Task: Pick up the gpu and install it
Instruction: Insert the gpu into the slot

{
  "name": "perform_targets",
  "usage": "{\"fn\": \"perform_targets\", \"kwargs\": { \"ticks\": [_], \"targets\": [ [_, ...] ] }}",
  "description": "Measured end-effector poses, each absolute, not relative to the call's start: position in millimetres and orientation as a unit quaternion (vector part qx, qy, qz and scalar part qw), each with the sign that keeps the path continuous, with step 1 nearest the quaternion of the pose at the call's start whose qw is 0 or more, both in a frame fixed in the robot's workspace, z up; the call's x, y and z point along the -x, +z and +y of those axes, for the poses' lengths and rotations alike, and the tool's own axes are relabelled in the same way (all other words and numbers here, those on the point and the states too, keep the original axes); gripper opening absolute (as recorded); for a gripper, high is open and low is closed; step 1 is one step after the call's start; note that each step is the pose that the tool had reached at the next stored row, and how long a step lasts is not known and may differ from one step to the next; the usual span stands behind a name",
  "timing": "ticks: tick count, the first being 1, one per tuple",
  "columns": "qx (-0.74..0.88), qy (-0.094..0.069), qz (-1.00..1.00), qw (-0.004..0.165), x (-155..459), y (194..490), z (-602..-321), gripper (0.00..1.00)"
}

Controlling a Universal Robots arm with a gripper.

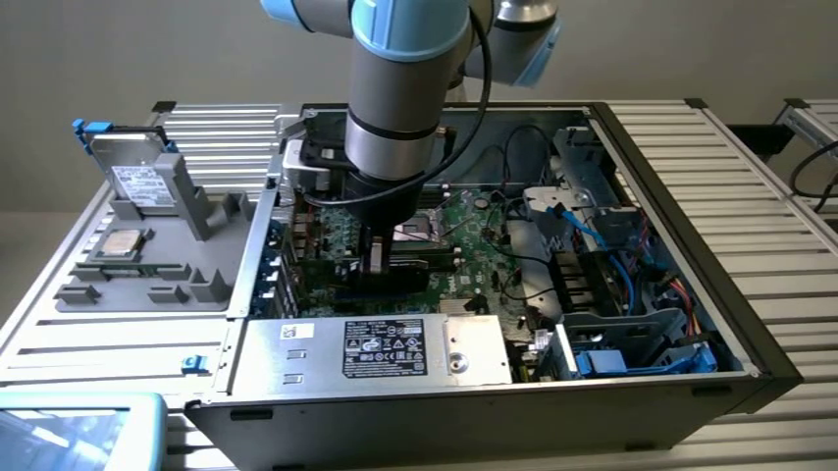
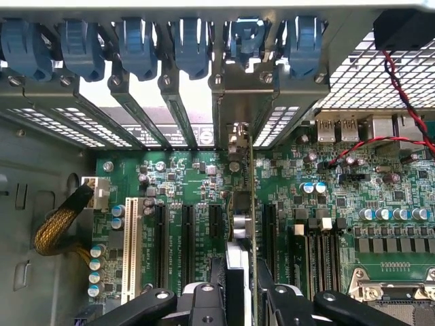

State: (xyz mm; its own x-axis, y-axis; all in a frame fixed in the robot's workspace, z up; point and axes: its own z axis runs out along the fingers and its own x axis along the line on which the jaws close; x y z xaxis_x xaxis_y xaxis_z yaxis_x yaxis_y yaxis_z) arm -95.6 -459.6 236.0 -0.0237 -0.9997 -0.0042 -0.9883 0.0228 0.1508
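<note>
Wrist view, gpu (image 2: 250,224) edge-on between fingers (image 2: 204,302), lower edge hidden

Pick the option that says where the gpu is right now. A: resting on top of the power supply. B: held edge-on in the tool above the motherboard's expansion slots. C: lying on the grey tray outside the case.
B: the gpu stands edge-on between the tool's fingers, over the motherboard slots inside the case.
</note>
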Motion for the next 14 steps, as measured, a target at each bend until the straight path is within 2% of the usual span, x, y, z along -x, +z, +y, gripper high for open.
{"fn": "perform_targets", "kwargs": {
  "ticks": [9,11,12,14],
  "targets": [
    [-0.697,-0.056,-0.713,0.051,95.6,235.9,-459.5,0.28],
    [-0.697,-0.056,-0.713,0.051,95.6,236.0,-459.6,0.3],
    [-0.697,-0.056,-0.713,0.051,95.6,236.2,-459.6,0.36],
    [-0.697,-0.056,-0.713,0.051,95.6,237.0,-459.6,0.36]
  ]
}}
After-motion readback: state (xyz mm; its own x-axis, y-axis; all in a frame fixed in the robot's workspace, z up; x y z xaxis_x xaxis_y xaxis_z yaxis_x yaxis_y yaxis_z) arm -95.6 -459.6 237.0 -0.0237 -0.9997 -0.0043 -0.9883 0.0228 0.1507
